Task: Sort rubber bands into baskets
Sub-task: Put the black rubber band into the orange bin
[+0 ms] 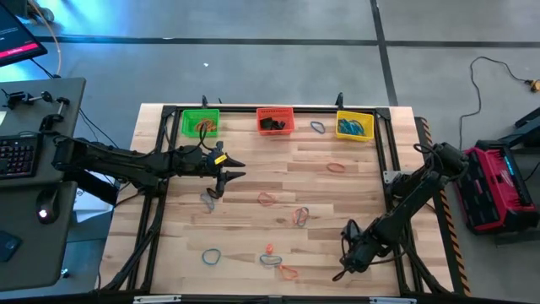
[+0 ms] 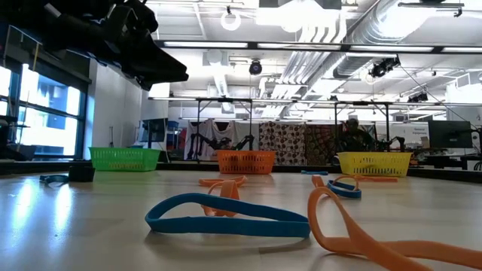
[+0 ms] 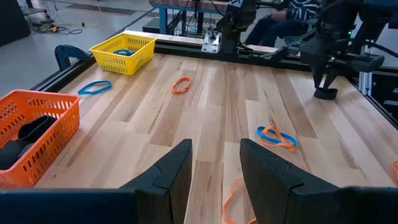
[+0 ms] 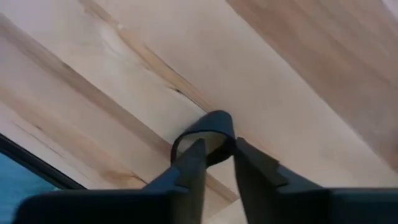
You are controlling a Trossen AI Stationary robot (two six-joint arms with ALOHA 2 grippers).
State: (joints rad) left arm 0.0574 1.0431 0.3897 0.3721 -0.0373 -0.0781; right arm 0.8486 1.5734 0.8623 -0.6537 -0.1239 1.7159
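The table is pale wood planks with light and darker streaks. Off to the side of the dark left gripper stand a green basket, an orange-red basket with something black inside, and a yellow basket with blue bands. Just ahead of that gripper lie orange and blue bands. Between the dark fingers of the right gripper sits a band, seemingly black.

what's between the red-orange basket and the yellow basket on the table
One blue rubber band lies flat on the wood between the red-orange basket and the yellow basket, seen in the high view.
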